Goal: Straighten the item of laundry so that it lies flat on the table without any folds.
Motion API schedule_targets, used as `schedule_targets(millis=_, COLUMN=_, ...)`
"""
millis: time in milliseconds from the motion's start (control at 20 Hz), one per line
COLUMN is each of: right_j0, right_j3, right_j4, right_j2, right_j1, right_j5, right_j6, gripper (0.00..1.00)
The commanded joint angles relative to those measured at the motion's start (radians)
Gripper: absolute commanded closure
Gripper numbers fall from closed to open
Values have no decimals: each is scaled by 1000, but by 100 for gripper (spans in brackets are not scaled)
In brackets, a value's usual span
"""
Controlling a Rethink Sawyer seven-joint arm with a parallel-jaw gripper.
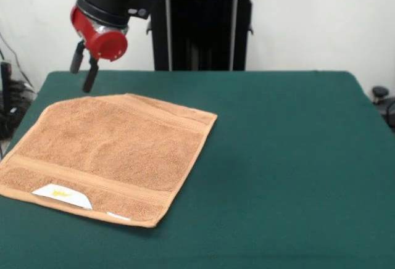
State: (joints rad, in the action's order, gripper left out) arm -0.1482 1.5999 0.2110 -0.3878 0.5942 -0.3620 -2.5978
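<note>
The light-brown terry towel lies spread on the left part of the dark green table, roughly square, with border bands along its near and far edges. A white label with a yellow mark shows at its near-left edge, where a thin under-layer peeks out. My gripper hangs from the red and black arm above the table's far-left corner, just beyond the towel's far edge and raised off the cloth. Its two black fingers stand apart and hold nothing.
The robot's black pedestal stands at the table's far side. Dark cables and gear sit off the table's left edge, and a small dark object sits off the right edge.
</note>
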Motion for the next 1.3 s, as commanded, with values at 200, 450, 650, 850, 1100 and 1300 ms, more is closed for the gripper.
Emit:
schedule_targets(millis=200, right_j0=57, right_j3=141, right_j4=-53, right_j2=117, right_j1=-12, right_j5=52, right_j6=-124, gripper=0)
schedule_targets(millis=450, right_j0=15, right_j3=178, right_j4=-134, right_j2=218, right_j1=-20, right_j5=202, right_j6=-191, gripper=0)
schedule_targets(millis=650, right_j0=15, right_j3=174, right_j4=-212, right_j2=262, right_j1=-53, right_j5=265, right_j6=-236, gripper=0)
schedule_targets(millis=850, right_j0=82, right_j3=139, right_j4=-296, right_j2=222, right_j1=-91, right_j5=287, right_j6=-269, gripper=0)
schedule_targets(millis=1100, right_j0=161, right_j3=91, right_j4=-408, right_j2=156, right_j1=-143, right_j5=294, right_j6=-272, gripper=0)
schedule_targets(millis=1300, right_j0=200, right_j3=70, right_j4=-480, right_j2=123, right_j1=-172, right_j5=276, right_j6=-255, gripper=0)
